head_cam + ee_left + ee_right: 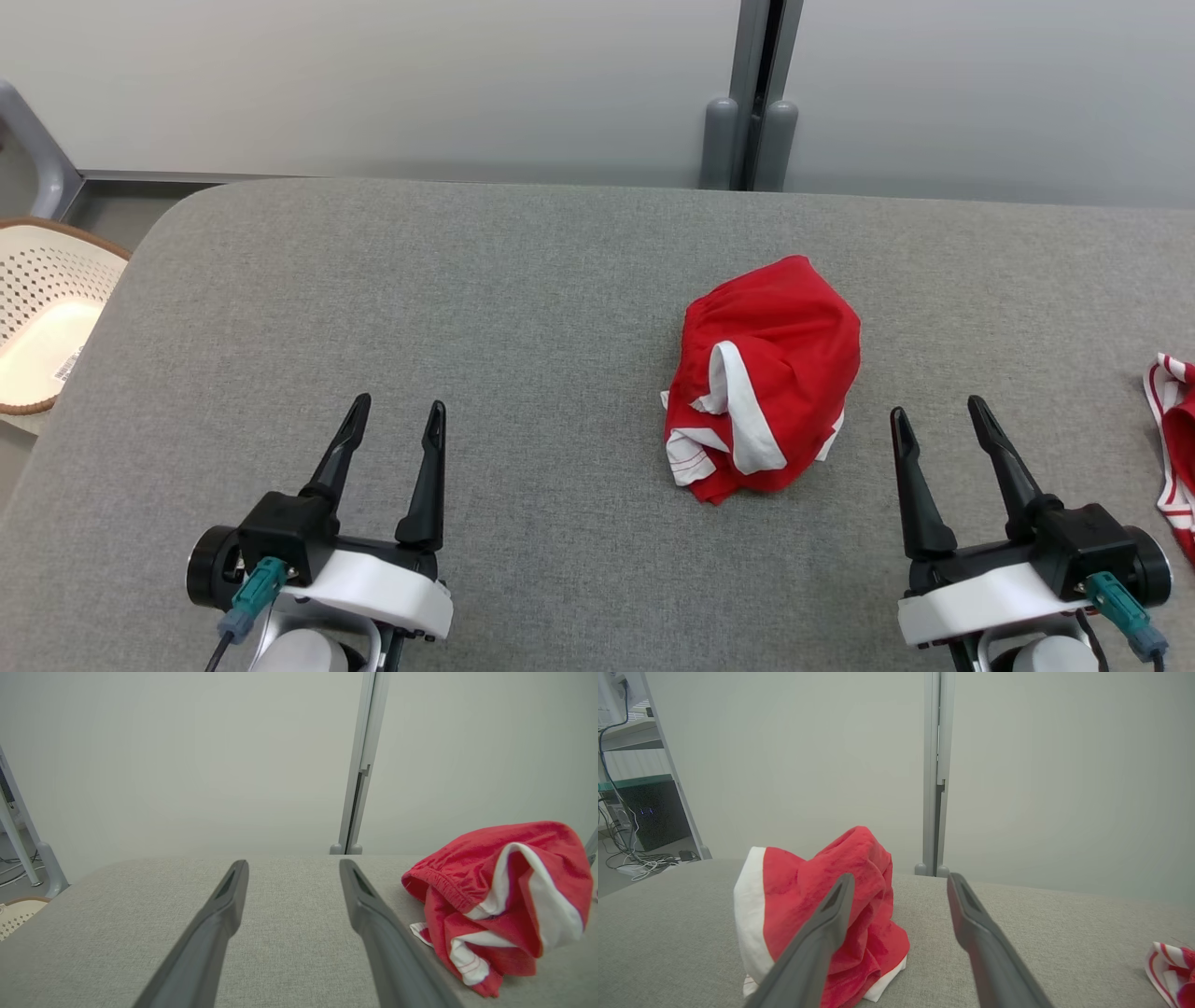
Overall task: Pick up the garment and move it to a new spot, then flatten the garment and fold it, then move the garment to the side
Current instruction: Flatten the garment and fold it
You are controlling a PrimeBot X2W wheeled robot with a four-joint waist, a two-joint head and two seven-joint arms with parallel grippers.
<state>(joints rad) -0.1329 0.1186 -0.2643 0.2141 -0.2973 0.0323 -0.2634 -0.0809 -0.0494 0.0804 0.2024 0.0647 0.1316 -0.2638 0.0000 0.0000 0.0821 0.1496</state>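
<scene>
On table, garment, leftward basket, perhaps labelled

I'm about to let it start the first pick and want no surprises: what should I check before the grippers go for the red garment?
1. The left gripper is open and empty: ok.
2. The right gripper is open and empty: ok.
3. The red garment lies free on the table, touching neither gripper: ok.
4. Garment flat: not ok, it is a crumpled heap.
5. Room on the table left of the garment for a new spot: ok.
6. The striped cloth at the table's right edge lies apart from the garment: ok.
</scene>
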